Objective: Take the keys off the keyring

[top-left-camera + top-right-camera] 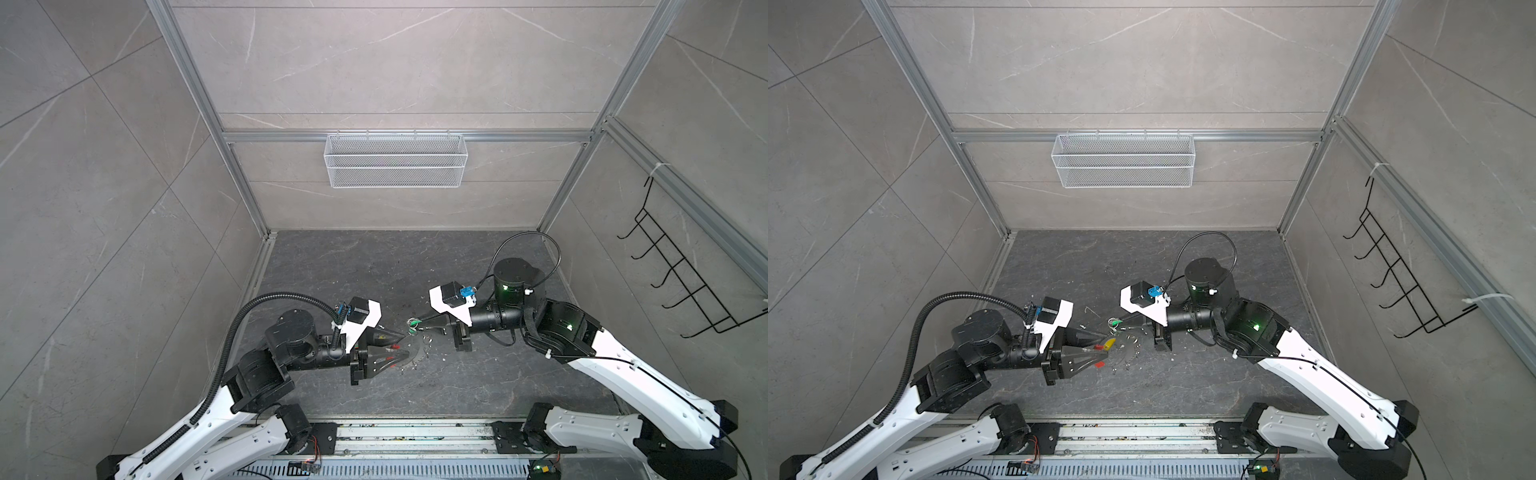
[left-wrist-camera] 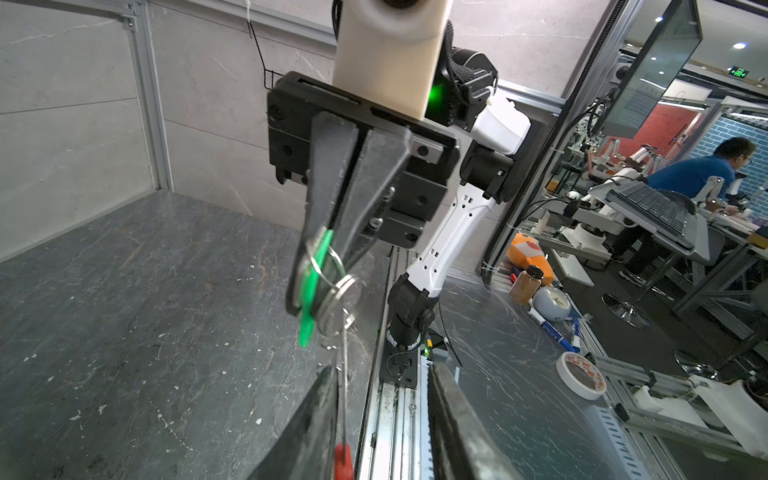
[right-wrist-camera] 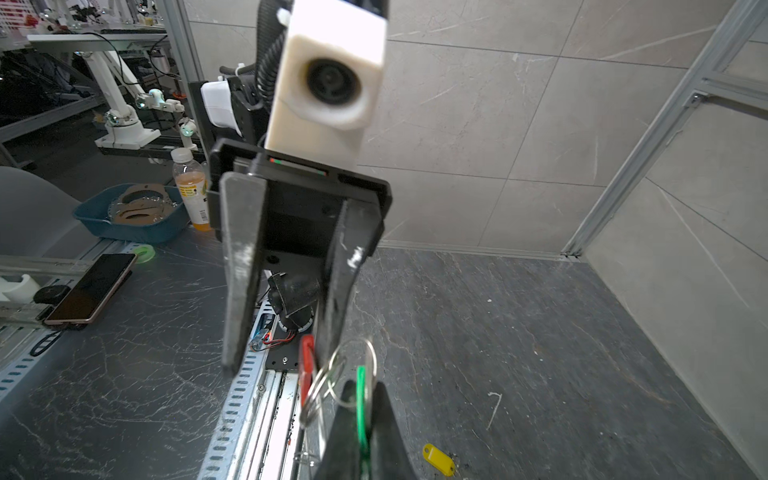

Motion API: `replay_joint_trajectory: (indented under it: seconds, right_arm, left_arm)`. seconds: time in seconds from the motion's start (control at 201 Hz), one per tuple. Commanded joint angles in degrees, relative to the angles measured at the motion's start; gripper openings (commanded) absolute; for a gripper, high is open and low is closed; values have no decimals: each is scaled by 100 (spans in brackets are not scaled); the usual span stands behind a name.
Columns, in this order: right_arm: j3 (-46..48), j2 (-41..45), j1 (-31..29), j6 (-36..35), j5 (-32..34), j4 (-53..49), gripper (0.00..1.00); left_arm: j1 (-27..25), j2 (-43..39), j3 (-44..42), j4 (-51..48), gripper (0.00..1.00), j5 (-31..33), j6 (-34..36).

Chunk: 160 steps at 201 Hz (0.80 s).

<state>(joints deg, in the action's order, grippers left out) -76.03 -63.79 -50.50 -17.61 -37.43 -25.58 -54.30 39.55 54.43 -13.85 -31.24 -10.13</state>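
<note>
Holding on the right: the right gripper (image 3: 364, 390) is clamped tight on the edge of the green tag (image 2: 306, 330), at the lower middle of the right wrist view.
Hanging below: the green-tagged key (image 2: 337, 305) shows its round silver head just under the closed fingers, in the middle of the left wrist view, raised off the tabletop (image 3: 519, 332).
Joining pieces: two silver split rings (image 3: 353, 370) overlap at the tag's end, just beside the red sleeve (image 3: 306, 365).
Left side: the left gripper (image 3: 279, 353) has its jaws partly apart, with a clear gap between the fingers and nothing pinched across it.
Wire hoop: the keyring (image 2: 345, 374) shows as a thin dark wire running from the key head down the inner face of one left finger. Its red sleeve lies against that fingertip. Whether the hoop hangs on the finger or only leans on it cannot be told.
Second key: the yellow tag (image 3: 439, 459) lies flat on the tabletop at the lower right of the right wrist view. Whether it is still joined to the hoop cannot be told.
Writing: the bottle (image 3: 193, 193) has black print on a yellow label, the tape roll (image 2: 582, 376) has red print, and the green sign (image 2: 737, 72) sits at the upper right. All are too small to read.
</note>
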Motion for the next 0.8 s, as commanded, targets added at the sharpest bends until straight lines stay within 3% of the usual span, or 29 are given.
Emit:
replay_joint_trajectory:
  seconds: [0.0, 0.159, 0.488, 0.792]
  right_arm:
    - [26, -46, 16, 4, 81, 102, 0]
    - [-9, -88, 16, 12, 52, 95, 0]
    - [-9, -55, 27, 3, 35, 101, 0]
    - [-27, -103, 24, 53, -1, 159, 0]
  left_arm:
    - [-15, -86, 187, -23, 39, -149, -72]
    - [-14, 83, 124, 277, 39, -422, -121]
    - [-16, 184, 194, 194, 40, 261, 65]
    - [-15, 406, 273, 373, 36, 83, 136]
